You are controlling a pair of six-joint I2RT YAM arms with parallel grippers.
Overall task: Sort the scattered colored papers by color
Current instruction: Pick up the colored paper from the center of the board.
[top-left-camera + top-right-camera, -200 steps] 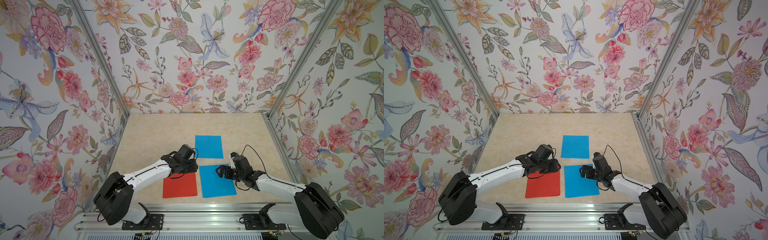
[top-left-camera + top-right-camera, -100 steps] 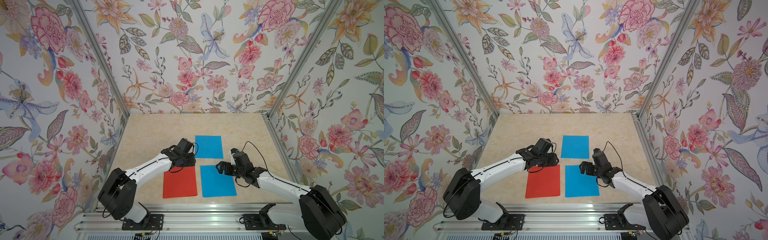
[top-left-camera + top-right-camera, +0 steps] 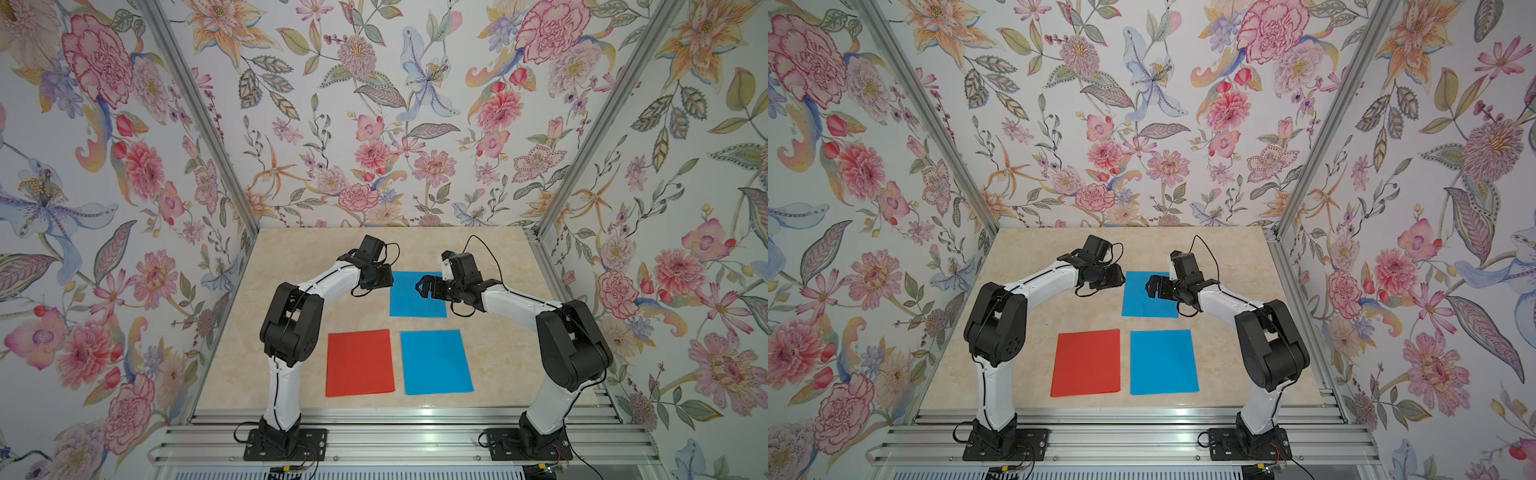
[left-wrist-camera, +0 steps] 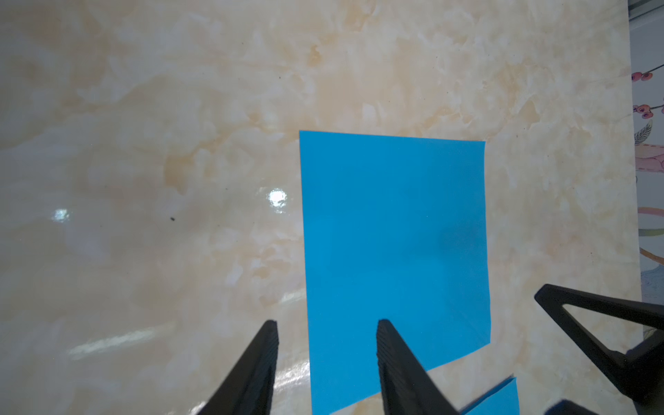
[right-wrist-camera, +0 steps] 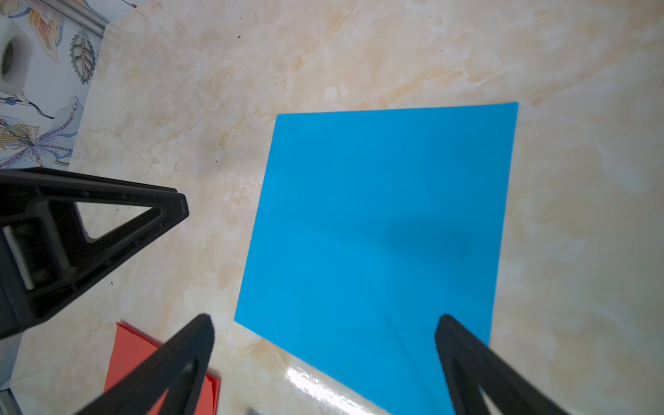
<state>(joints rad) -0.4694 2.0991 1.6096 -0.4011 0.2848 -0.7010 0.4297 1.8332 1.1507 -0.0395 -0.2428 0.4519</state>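
Note:
Three colored papers show on the marble table in both top views. A red-orange sheet (image 3: 360, 362) (image 3: 1086, 362) lies at the front, with a sky-blue sheet (image 3: 436, 361) (image 3: 1163, 361) to its right. A second blue sheet (image 3: 415, 297) (image 3: 1146, 303) lies farther back. My left gripper (image 3: 384, 277) (image 4: 327, 323) hovers open over that far sheet's left edge, holding nothing. My right gripper (image 3: 424, 286) (image 5: 326, 319) hovers wide open above its right part, also empty. In the wrist views the far blue sheet (image 4: 395, 233) (image 5: 377, 233) lies flat.
Flowered walls close the table (image 3: 316, 257) on the left, back and right. An aluminium rail (image 3: 395, 415) runs along the front edge. The two grippers face each other closely; the right one's finger (image 4: 593, 316) shows in the left wrist view.
Both arms have drawn back from the front sheets and moved toward the far blue sheet. The left gripper left the red sheet's far edge; the right one left the near blue sheet.

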